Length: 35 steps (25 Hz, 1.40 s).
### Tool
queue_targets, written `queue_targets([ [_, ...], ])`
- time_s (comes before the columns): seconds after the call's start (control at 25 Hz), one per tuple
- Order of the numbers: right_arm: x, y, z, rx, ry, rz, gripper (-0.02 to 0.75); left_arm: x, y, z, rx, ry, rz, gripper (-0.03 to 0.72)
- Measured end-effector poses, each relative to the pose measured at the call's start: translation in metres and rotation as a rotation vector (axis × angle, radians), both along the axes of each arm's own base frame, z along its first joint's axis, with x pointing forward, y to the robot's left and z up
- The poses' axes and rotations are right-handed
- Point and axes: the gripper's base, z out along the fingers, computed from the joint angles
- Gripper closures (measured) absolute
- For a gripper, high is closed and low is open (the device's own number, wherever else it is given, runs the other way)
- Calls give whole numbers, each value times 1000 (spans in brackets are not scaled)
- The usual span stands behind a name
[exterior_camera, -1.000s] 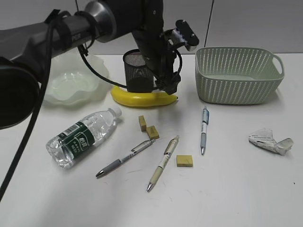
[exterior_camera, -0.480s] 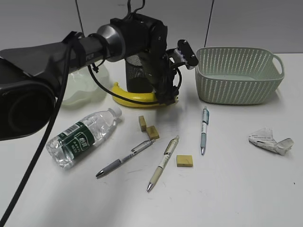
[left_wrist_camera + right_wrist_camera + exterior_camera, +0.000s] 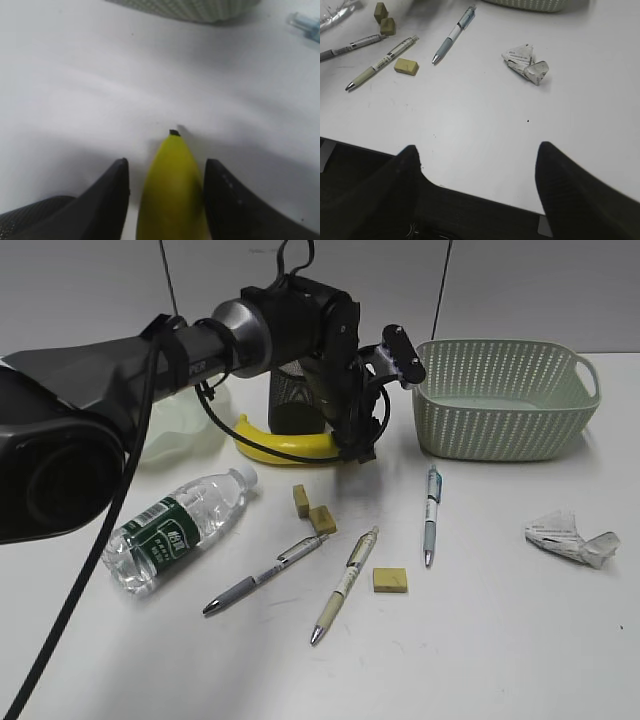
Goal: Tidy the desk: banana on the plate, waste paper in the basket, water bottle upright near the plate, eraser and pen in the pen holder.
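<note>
Changing just now: left pincer lower and closing, banana still flat in front of the pen holder (image 3: 290, 410) like a second ago.
Meaning for the job: looks like the start of a hold, no lift yet; banana trip to the plate not begun.
Left pincer (image 3: 352, 448): closing around the banana close to its dark tip, one black finger (image 3: 107, 195) on each side in the left wrist view.
Left arm pose: reaching long across the desk (image 3: 480, 640) from the left, wrist bent down just in front of the pen holder, near the basket (image 3: 505, 400).
Banana spot: right in front of the pen holder, flat on the desk, not on the plate yet.
Next move, a guess: grip, up a little, then left over the wavy rim without bumping the pen holder.
Right pincer (image 3: 477, 150): spread wide, holding nothing, hanging well above the near edge of the desk.
Waste paper (image 3: 570, 537): on the desk at the right, outside the basket.
Water bottle (image 3: 180, 525): lying on its side at the left.
Pens (image 3: 345, 583): three, flat on the desk.
Erasers (image 3: 390, 580): three small tan blocks among the pens, none in the pen holder.
</note>
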Motion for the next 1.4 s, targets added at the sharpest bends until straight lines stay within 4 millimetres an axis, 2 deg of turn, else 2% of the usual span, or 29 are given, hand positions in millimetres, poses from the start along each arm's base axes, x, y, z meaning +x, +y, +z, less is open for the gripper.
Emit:
queue_targets([
  [0.2, 0, 0, 0, -1, 0, 0, 176, 0, 1, 2, 13, 0, -3, 335],
  [0.8, 0, 0, 0, -1, 0, 0, 176, -4, 6, 11, 61, 17, -2, 217],
  [0.96, 0, 0, 0, -1, 0, 0, 176, -5, 4, 21, 70, -25, -16, 211],
  [1.4, 0, 0, 0, -1, 0, -1, 176, -13, -7, 24, 66, -46, -55, 211],
])
